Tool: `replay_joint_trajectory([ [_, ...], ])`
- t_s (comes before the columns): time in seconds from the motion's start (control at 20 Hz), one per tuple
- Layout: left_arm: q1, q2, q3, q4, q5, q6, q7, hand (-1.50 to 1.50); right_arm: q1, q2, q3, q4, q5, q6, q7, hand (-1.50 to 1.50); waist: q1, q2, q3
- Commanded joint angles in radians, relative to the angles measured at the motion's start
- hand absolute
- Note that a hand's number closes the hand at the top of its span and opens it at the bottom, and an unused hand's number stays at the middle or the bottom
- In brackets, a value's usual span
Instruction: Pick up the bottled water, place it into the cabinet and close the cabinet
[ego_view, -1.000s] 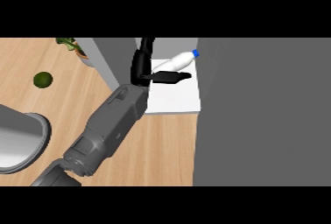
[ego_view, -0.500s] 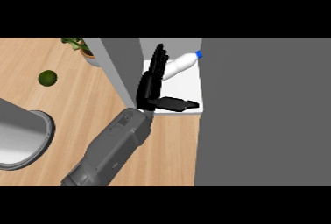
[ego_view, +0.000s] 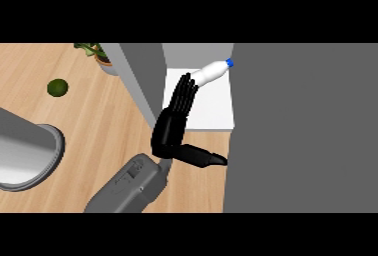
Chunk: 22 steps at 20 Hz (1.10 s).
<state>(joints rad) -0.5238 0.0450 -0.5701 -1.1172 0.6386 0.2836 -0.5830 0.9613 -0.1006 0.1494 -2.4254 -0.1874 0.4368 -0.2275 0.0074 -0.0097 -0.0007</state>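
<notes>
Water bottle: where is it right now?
In the head view the water bottle lies tilted at upper centre on the white cabinet shelf, just beyond the fingertips of the open robot hand.

A wooden counter (ego_view: 88, 125) bears a green fruit (ego_view: 57, 87); the cabinet's white shelf (ego_view: 214, 107) holds the bottled water (ego_view: 210, 71).

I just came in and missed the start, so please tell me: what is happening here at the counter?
A humanoid robot is putting a water bottle into a cabinet. The bottle lies on its side on the white shelf inside the cabinet, blue cap toward the right. One black hand is stretched out with straight fingers, fingertips close to the bottle, holding nothing. Which hand it is cannot be told. The grey cabinet door stands open. On the wooden counter there are also a green fruit, a potted plant and a grey pot.
</notes>
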Motion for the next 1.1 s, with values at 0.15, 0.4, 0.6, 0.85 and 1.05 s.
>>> replay_joint_trajectory([
  [0.15, 0.198, 0.134, -0.043, -0.248, 0.017, -0.05, 0.082, 1.5, 0.025, -0.123, -0.009, -0.126, 0.063, 0.109, 0.0, 1.5, 0.0, -0.002, 0.0],
  [0.4, 0.327, 0.228, -0.047, -0.406, -0.002, -0.039, 0.078, 1.5, 0.013, -0.205, 0.006, -0.172, 0.076, 0.159, 0.065, 1.5, 0.011, 0.002, 0.0],
  [0.6, 0.406, 0.306, 0.03, -0.498, 0.047, -0.046, 0.093, -1.5, 0.016, -0.225, 0.107, -0.223, 0.188, 0.212, 0.03, 1.5, 0.006, 0.0, -0.001],
  [0.85, 0.576, 0.383, 0.065, -0.621, 0.071, -0.068, 0.052, -1.5, 0.078, -0.247, 0.165, -0.283, 0.259, 0.239, -0.021, 1.5, -0.005, -0.009, -0.002],
  [1.05, 0.571, 0.434, 0.15, -0.673, 0.156, -0.114, 0.106, -1.5, 0.041, -0.287, 0.301, -0.274, 0.312, 0.272, 0.042, 1.5, -0.005, -0.002, -0.004],
])
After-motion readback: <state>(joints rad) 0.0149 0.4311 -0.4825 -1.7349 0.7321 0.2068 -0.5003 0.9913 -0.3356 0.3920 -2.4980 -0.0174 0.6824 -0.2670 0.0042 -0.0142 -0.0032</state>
